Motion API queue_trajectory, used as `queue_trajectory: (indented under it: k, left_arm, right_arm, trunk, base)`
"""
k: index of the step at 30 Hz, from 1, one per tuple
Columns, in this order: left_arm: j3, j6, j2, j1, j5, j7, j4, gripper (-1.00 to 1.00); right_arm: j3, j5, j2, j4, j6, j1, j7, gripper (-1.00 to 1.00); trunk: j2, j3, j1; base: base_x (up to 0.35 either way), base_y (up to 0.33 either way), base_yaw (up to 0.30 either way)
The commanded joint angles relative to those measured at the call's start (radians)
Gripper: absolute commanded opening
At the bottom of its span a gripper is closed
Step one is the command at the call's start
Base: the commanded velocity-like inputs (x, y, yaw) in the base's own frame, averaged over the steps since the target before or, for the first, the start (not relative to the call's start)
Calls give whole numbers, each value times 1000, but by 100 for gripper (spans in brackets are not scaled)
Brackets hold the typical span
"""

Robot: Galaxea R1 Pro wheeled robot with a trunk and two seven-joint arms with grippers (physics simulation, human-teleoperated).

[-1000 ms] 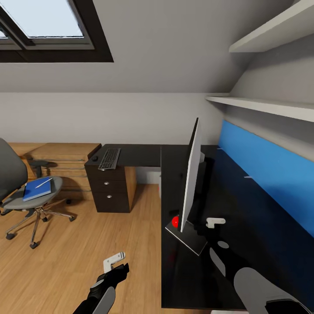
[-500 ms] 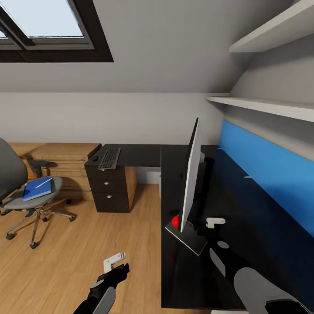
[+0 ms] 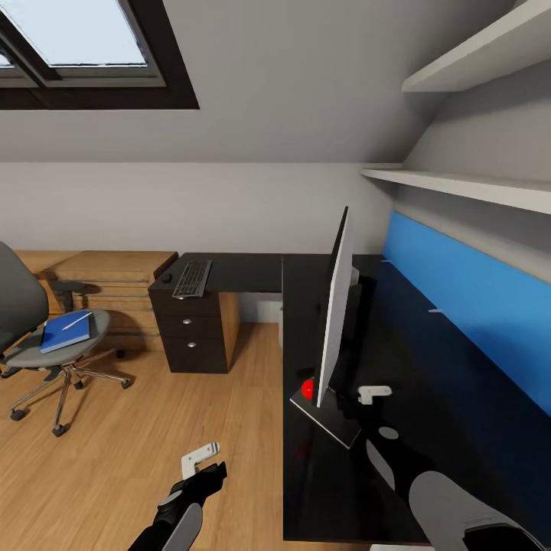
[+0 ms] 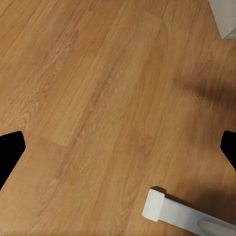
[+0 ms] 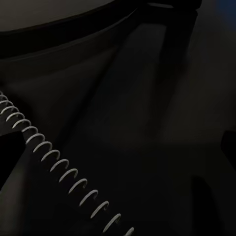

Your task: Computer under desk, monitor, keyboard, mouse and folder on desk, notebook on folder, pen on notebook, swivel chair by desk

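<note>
Thin silver-backed black-stand monitor (image 3: 335, 321): edge-on, upright on glossy black L-shaped worktop (image 3: 428, 398) | right hand (image 3: 373, 394): just behind it, grip state indiscernible | left hand (image 3: 200, 456): above wooden floor (image 3: 138, 451), indiscernible.

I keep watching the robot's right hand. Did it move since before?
Yes. The right gripper has shifted a bit toward the monitor stand and slightly back toward the robot over the desk, which stayed put.

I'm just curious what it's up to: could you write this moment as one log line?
right gripper: over desk behind monitor | left gripper: above floor, idle | folder, pen: on swivel chair
</note>
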Motion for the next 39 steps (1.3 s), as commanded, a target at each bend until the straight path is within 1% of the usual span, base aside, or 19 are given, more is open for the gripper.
queue_trajectory:
  k: [1, 7, 13, 23, 24, 27, 32, 39]
  left_arm:
    - [-2, 2, 0, -1, 6, 7, -2, 100]
    - [-2, 3, 0, -1, 7, 7, -2, 100]
    - [-2, 3, 0, -1, 8, 8, -2, 100]
    - [-2, 3, 0, -1, 8, 8, -2, 100]
    - [-2, 3, 0, -1, 8, 8, -2, 100]
    - [-2, 3, 0, -1, 8, 8, -2, 100]
    - [-2, 3, 0, -1, 6, 8, -2, 100]
    - [-2, 3, 0, -1, 6, 8, -2, 100]
  right_arm:
    - [9, -10, 1, 1, -3, -1, -4, 100]
    - [10, -9, 15, 2, -3, -1, -4, 100]
    - [10, -8, 22, 3, -3, -1, -4, 100]
    - [11, -4, 26, 3, -3, -1, -3, 100]
    - [11, 9, 26, 4, -3, -1, -3, 100]
    - [11, 15, 26, 4, -2, -1, -3, 100]
    - [11, 19, 26, 3, 28, -1, -5, 100]
    - [10, 20, 26, 3, 44, -1, -6, 100]
  trunk:
    - [-1, -1, 0]
    - [-1, -1, 0]
    - [-1, -1, 0]
    - [-1, -1, 0]
    - [-1, -1, 0]
    - [-1, -1, 0]
    - [-1, -1, 0]
    - [-1, -1, 0]
  base:
    - [0, 0, 0]
    - [0, 0, 0]
    - [0, 0, 0]
    - [0, 0, 0]
    - [0, 0, 0]
    - [0, 0, 0]
    - [0, 0, 0]
    - [0, 0, 0]
